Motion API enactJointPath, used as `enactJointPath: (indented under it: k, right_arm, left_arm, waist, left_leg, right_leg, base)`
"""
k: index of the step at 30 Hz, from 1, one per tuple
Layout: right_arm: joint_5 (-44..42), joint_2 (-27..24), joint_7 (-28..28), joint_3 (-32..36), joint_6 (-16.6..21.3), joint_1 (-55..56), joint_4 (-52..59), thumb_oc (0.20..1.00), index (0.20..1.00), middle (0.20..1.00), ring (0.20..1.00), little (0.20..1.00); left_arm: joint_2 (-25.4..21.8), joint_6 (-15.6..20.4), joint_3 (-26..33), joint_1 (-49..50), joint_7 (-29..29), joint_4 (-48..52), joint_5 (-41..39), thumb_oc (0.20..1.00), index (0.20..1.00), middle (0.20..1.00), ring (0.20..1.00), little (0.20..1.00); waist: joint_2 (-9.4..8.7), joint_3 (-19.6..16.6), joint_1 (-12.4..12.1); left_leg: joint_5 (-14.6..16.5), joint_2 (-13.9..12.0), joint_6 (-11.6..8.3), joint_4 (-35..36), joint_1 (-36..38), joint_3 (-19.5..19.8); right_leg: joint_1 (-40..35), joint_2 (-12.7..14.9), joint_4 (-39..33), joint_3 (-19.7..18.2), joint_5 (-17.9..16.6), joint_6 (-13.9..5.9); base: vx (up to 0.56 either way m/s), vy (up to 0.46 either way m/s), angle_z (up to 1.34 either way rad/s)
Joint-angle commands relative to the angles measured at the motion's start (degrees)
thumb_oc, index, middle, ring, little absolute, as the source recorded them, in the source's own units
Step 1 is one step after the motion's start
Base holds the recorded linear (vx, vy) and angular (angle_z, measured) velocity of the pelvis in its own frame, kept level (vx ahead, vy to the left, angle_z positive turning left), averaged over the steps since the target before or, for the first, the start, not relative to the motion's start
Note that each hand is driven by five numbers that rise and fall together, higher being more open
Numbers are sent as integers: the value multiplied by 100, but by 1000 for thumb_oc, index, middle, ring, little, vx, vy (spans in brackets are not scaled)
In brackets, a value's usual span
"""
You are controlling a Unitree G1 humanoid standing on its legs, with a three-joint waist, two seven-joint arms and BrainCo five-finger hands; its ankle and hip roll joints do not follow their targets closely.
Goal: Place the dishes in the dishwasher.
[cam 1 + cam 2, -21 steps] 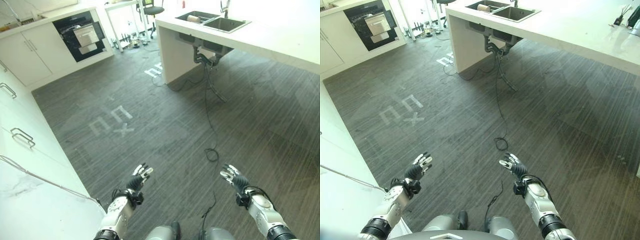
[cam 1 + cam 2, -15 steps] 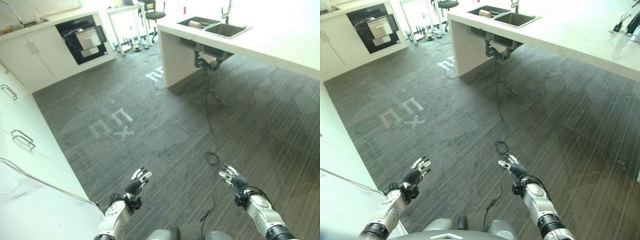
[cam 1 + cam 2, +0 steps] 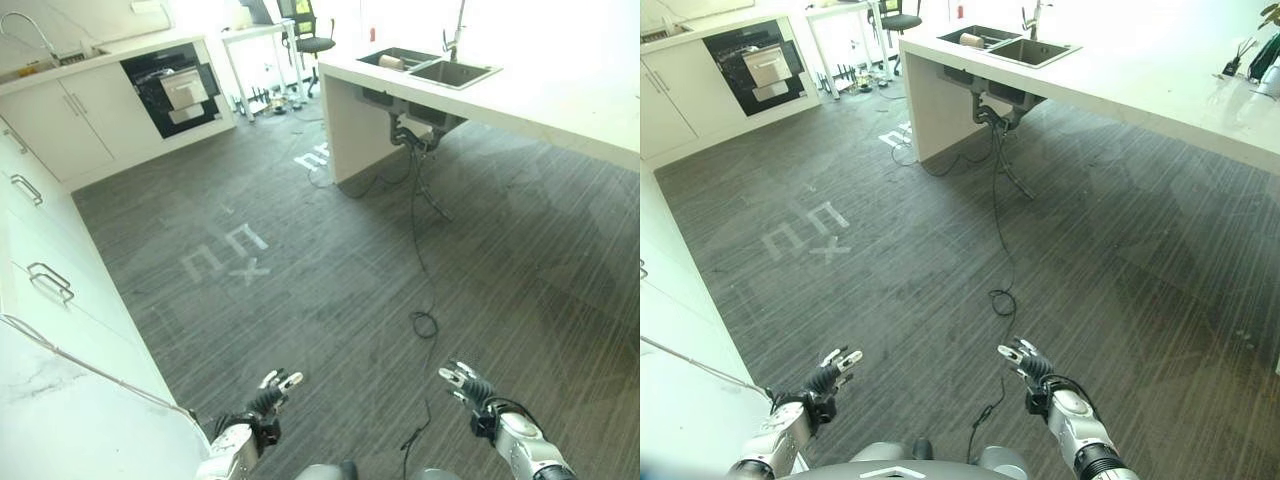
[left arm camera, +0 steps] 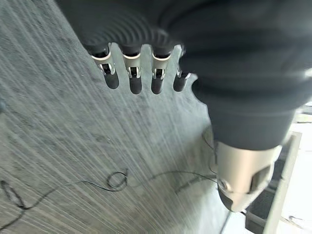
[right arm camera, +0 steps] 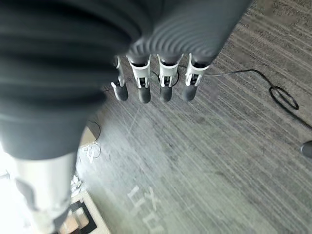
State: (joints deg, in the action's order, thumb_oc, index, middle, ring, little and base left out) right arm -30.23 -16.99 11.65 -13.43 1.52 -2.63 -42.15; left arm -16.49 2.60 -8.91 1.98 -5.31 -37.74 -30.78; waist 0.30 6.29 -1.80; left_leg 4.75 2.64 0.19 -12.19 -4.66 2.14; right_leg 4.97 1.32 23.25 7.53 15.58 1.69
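Dark grey striped carpet floor spreads across the kitchen we look down on, with pale tape marks on it. We take the long white kitchen island counter as our landmark. Set into the far end of that island is a steel double sink with a tall tap; a light-coloured round dish sits in the basin farther from the tap, and we cannot tell what kind of dish it is. Grey drain pipes hang under the sink end of the island. Across the floor from the island, on the robot's left and far side, a run of white cabinets holds a built-in black dishwasher with pale sheets on its front. A black office chair stands beyond the island's far end.

We see the left hand low over the carpet, well apart from the island, fingers straight and spread, holding nothing; its wrist view shows the fingers in a relaxed row over bare carpet. The right hand hovers beside it, nearer the island yet well apart from it, fingers likewise extended and empty; its wrist view shows the fingers straight.
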Motion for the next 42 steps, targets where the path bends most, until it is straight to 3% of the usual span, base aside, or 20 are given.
enactJointPath:
  k: [1,3,5,10,16,18,19,22,23,25,27,30,33,34,35,36,37,38,40,42]
  right_arm:
    - [-79,-203,135,-2,246,-171,595,1000,1000,1000,1000,1000]
    - [-18,-269,89,-9,237,-231,853,1000,1000,1000,1000,1000]
    - [89,-288,88,34,185,-255,968,1000,1000,1000,1000,1000]
    - [218,-320,-65,106,170,-79,1141,1000,1000,1000,1000,1000]
    - [121,-256,-231,183,225,21,1049,1000,1000,1000,1000,1000]
    - [107,-143,-315,303,298,24,1064,1000,1000,1000,1000,1000]
    - [226,-77,-379,326,334,57,1180,1000,1000,1000,1000,1000]
    - [412,-35,-461,299,400,92,1312,1000,1000,1000,1000,1000]
    - [413,-40,-483,263,433,91,1357,1000,1000,1000,1000,1000]
    - [436,-82,-452,295,456,122,1490,1000,1000,1000,1000,1000]
    - [361,-152,-401,328,450,150,1581,1000,1000,1000,1000,1000]
    - [286,-251,-254,347,468,165,1592,1000,1000,1000,1000,1000]
    - [236,-345,-223,289,387,73,1569,1000,1000,1000,1000,1000]
    - [207,-371,-204,266,367,47,1539,1000,1000,1000,1000,1000]
    - [201,-401,-166,241,346,25,1532,1000,1000,1000,1000,1000]
    - [191,-434,-118,222,331,-6,1522,1000,1000,1000,1000,1000]
    - [228,-479,-60,191,338,-55,1526,1000,1000,1000,1000,1000]
    - [307,-512,-22,185,331,-52,1559,1000,1000,1000,1000,1000]
    - [368,-545,-48,195,295,-29,1648,1000,1000,1000,1000,1000]
    - [361,-517,-48,167,397,-48,1662,1000,1000,1000,1000,1000]
  left_arm:
    - [-156,378,-20,-305,79,329,32,1000,1000,1000,1000,1000]
    - [-236,444,122,-281,5,550,77,1000,1000,1000,1000,1000]
    - [-285,471,161,-240,-157,729,-28,1000,1000,1000,1000,1000]
    - [-243,472,125,-158,-644,1119,-403,1000,1000,1000,1000,1000]
    - [-391,364,98,-310,-833,1112,-204,1000,1000,1000,1000,1000]
    - [-543,206,140,-314,-968,1188,-11,1000,1000,1000,1000,1000]
    - [-634,144,96,-338,-972,1227,77,1000,1000,1000,1000,1000]
    - [-729,89,73,-300,-889,1322,163,1000,1000,1000,1000,1000]
    - [-751,107,78,-249,-838,1375,185,1000,1000,1000,1000,1000]
    - [-814,135,107,-175,-801,1498,257,1000,1000,1000,1000,1000]
    - [-855,121,133,-188,-782,1562,290,1000,1000,1000,1000,1000]
    - [-834,156,43,-218,-579,1688,412,1000,1000,1000,1000,1000]
    - [-796,168,-13,-169,-393,1816,583,1000,1000,1000,1000,1000]
    - [-784,182,-37,-162,-352,1775,545,1000,1000,1000,1000,1000]
    - [-770,210,-51,-110,-324,1755,536,1000,1000,1000,1000,1000]
    - [-748,218,-41,-71,-308,1750,578,1000,1000,1000,1000,1000]
    - [-729,224,-25,-37,-278,1790,665,1000,1000,1000,1000,1000]
    - [-717,203,16,0,-233,1852,695,1000,1000,1000,1000,1000]
    - [-726,63,103,26,-212,1970,642,1000,1000,1000,1000,1000]
    - [-771,54,153,71,-260,1978,651,1000,1000,1000,1000,1000]
  waist:
    - [-238,274,-62]
    - [-338,473,-124]
    - [-259,485,-159]
    - [74,426,-100]
    - [-118,214,-148]
    - [-61,138,-72]
    - [2,154,15]
    - [92,200,62]
    - [121,224,86]
    - [118,280,183]
    - [59,344,269]
    - [-196,389,357]
    - [-166,293,363]
    - [-110,298,399]
    - [-100,244,412]
    - [-100,217,384]
    - [-133,231,334]
    - [-147,279,304]
    - [-203,414,241]
    - [-186,521,87]
  left_leg:
    - [269,161,39,-500,130,-353]
    - [-248,281,60,-932,-106,-288]
    - [-376,348,50,-520,-120,-208]
    - [-585,-176,-350,-500,-1084,-364]
    - [-3,-43,70,-500,-797,-499]
    - [199,117,327,-500,-512,-362]
    - [338,210,502,-500,-366,-306]
    - [488,302,627,-500,-155,-310]
    - [537,304,634,-500,-70,-314]
    - [609,322,597,-500,64,-269]
    - [750,392,573,-500,238,-210]
    - [1038,704,537,-500,523,-92]
    - [1171,718,466,-500,824,114]
    - [1114,641,410,-500,1008,168]
    - [772,565,292,-500,1155,161]
    - [339,500,155,-500,1365,103]
    - [-435,398,-71,-1138,1332,-64]
    - [-777,361,-205,-1915,982,-206]
    - [-942,162,-287,-3216,5,-541]
    - [-761,270,-149,-2698,-618,-550]
  right_leg:
    - [-297,192,-606,24,-627,-376]
    - [-450,165,-606,-213,-655,-287]
    - [-512,74,-606,-302,-611,-310]
    - [-835,-231,-606,-184,-363,-326]
    - [-1154,138,-606,-64,-226,-523]
    - [-1401,268,-606,126,-1042,-759]
    - [-989,401,354,114,-1487,-896]
    - [-352,556,1461,173,-1761,-884]
    - [-135,477,1429,193,-1704,-842]
    - [45,154,627,227,-1568,-814]
    - [167,70,-421,221,-1698,-842]
    - [1257,268,-606,-12,-1802,-1056]
    - [1185,182,-606,-6,-1789,-863]
    - [1031,64,-606,-104,-1707,-772]
    - [908,-1,-606,-165,-1574,-655]
    - [780,-16,-606,-150,-1447,-582]
    - [567,-3,-606,-144,-1267,-470]
    - [393,19,-606,-122,-1164,-382]
    - [54,75,-606,-77,-1022,-220]
    - [-182,-2,-606,-240,-876,-211]
  base:
    - [131,-171,-6]
    - [202,-82,-5]
    - [215,88,-19]
    - [268,275,-15]
    - [322,292,-5]
    - [432,414,10]
    - [317,379,29]
    - [248,265,60]
    - [260,115,27]
    - [274,8,7]
    - [310,-49,36]
    - [463,-83,27]
    - [614,-116,4]
    - [616,-140,-37]
    - [580,-156,-41]
    - [648,-202,-10]
    - [606,-191,31]
    - [582,-197,26]
    - [429,-124,6]
    - [487,23,-29]
